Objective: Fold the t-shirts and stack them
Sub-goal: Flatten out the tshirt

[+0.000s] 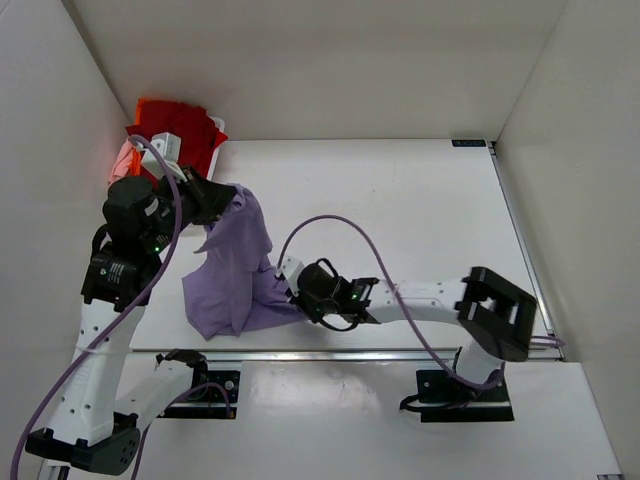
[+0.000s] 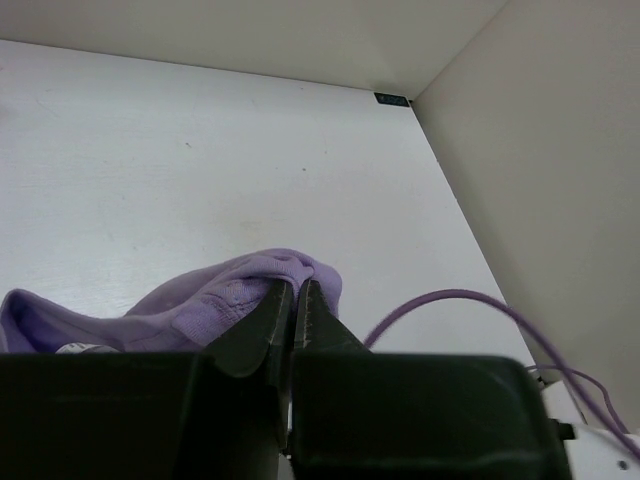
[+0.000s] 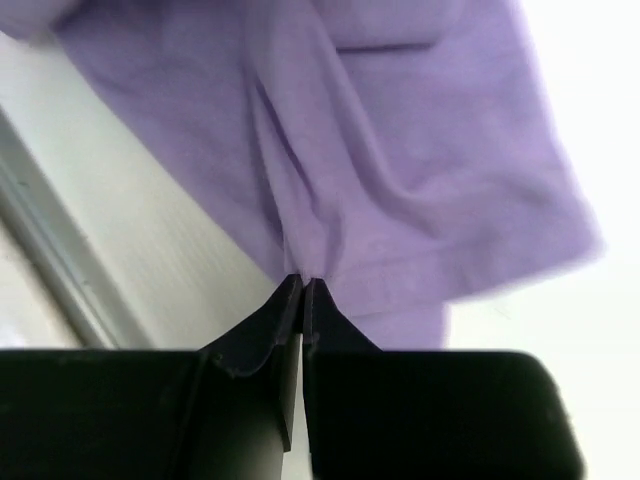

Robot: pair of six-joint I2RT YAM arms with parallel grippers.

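Lavender t-shirt (image 1: pixel 232 272): bunched at near-left of table (image 1: pixel 400 200), strung between both arms. Left gripper (image 2: pixel 294 292): fingers clamped on a raised fold. Right gripper (image 3: pixel 303 288): pinched tight on cloth by the table's front edge. The wrist and overhead views show both pinches. Only the overhead view shows red t-shirt (image 1: pixel 185 122) and pale pink t-shirt (image 1: pixel 124 160), heaped at the far-left corner.

Bright, even light from above; the white tabletop (image 1: pixel 400 200) shows only faint shadows. In the right wrist view the tabletop glares white at right and the shirt (image 3: pixel 400 150) is softly blurred.
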